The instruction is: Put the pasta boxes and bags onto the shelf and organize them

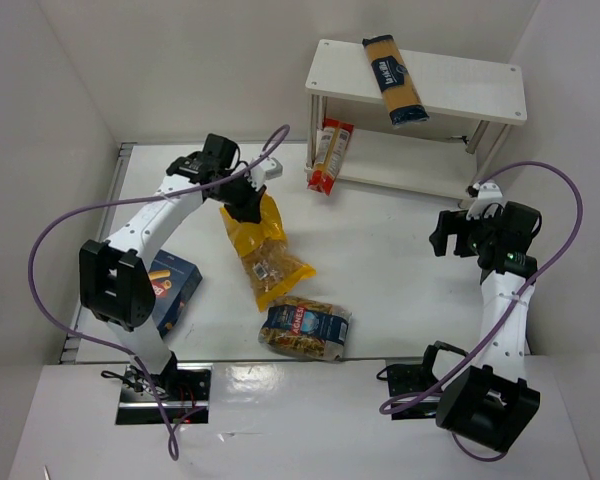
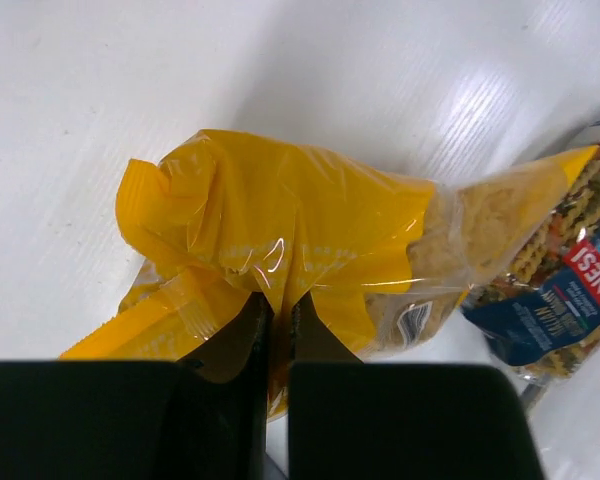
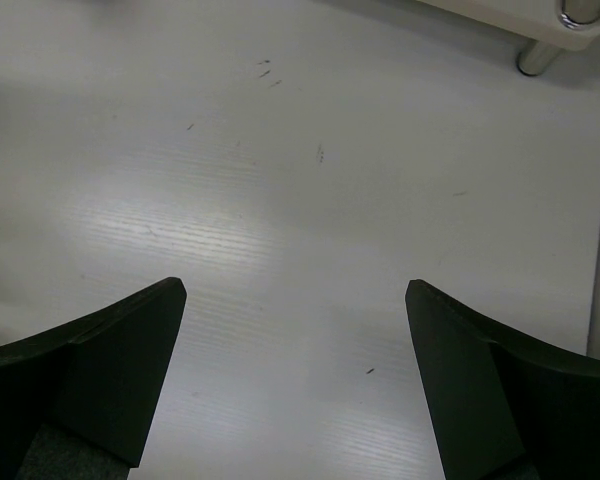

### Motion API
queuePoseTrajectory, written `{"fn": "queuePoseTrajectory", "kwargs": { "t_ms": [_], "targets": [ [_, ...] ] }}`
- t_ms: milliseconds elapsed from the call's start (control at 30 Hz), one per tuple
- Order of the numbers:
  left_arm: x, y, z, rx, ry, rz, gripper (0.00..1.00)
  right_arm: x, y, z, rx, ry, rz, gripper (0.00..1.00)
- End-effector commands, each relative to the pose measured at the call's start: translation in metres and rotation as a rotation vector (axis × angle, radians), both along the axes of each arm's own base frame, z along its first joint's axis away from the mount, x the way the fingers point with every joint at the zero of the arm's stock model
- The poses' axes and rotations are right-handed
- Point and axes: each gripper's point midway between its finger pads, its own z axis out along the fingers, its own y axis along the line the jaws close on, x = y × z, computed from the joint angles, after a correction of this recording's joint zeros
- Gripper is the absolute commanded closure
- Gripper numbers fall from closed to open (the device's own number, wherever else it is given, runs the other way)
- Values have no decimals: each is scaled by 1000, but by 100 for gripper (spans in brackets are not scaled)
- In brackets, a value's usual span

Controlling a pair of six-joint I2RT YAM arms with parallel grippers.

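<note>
Left pincer [image 2: 277, 308] of mine is clamped tight on the crumpled top of the yellow bag [image 2: 310, 220], which trails away from my fingers toward the blue bag [image 2: 560, 300] lying just past its far end on the bench [image 2: 100, 90]. Behind that pincer, near my left base, lies the box [image 1: 170, 290]. My right pincer [image 3: 295, 290] hangs spread wide over the bench, holding nothing, close to a leg of the shelf [image 1: 460, 85]. On the top tier lies the spaghetti [image 1: 393, 80]; the red packet [image 1: 331, 155] leans at the lower tier's end, ahead of my left pincer.
</note>
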Motion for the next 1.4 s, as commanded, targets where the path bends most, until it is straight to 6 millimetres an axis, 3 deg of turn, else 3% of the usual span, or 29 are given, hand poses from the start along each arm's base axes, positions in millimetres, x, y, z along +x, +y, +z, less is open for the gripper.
{"fn": "queuePoseTrajectory", "kwargs": {
  "t_ms": [0,100,167,233,267,367,500,700,867,900,1000,1033,1133,1333,1367],
  "targets": [
    [-5,-24,46,-186,-24,-23,100,3,31,15,17,-47,189,1],
    [-4,-24,62,-238,-26,-23,100,1,59,14,22,-22,318,1],
    [-11,-24,77,-347,16,-42,100,0,105,19,44,20,508,1],
    [-8,-19,84,-374,19,-32,100,1,115,18,45,41,553,1],
    [-9,-21,90,-415,32,-36,100,-3,139,17,55,55,639,1],
    [-9,-19,99,-440,18,-24,100,-3,176,16,94,93,783,1],
    [-14,-22,101,-471,31,-19,100,3,213,28,186,77,927,1],
    [-11,-12,102,-518,52,-10,100,24,257,27,232,63,1052,1],
    [-8,4,100,-521,48,39,100,25,317,29,237,59,1195,1],
    [-10,10,109,-525,21,48,100,19,334,30,235,55,1241,1],
    [-7,24,104,-528,24,94,100,22,358,36,244,49,1283,1],
    [-7,28,109,-530,8,101,100,19,370,47,247,31,1307,1],
    [-6,40,113,-547,-11,131,100,16,392,53,234,19,1342,1],
    [-10,47,125,-563,-32,147,100,31,416,31,194,30,1324,1],
    [-9,50,125,-563,-34,156,100,36,420,37,199,13,1320,1]
  ]
}}
